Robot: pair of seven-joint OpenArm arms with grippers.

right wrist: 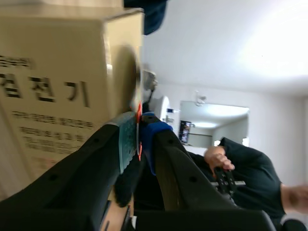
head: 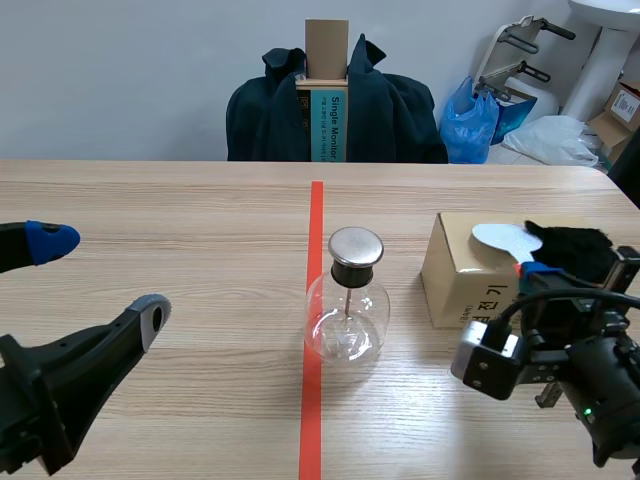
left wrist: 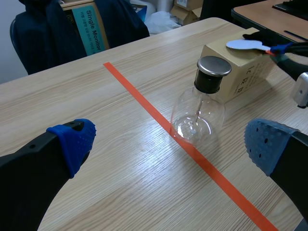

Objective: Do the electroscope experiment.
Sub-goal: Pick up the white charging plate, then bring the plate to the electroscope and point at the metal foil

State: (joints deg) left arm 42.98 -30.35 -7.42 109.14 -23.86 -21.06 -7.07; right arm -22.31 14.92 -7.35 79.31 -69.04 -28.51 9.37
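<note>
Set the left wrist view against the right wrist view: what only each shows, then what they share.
Only the left wrist view: the glass flask standing on the orange tape line, ahead of the open left tool. Only the right wrist view: a person in the background. Both: the cardboard box, the white paddle and the right tool shut on its handle.

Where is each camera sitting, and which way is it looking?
Scene view: between the arms, facing across the table at the flask and the box; the left gripper and right gripper show low at either side.
Left wrist view: on the left arm, looking down at the flask ahead of its own open fingers.
Right wrist view: on the right arm, close against the box; its own fingers pinch the paddle.
Shared: the box shows in all three.
</note>
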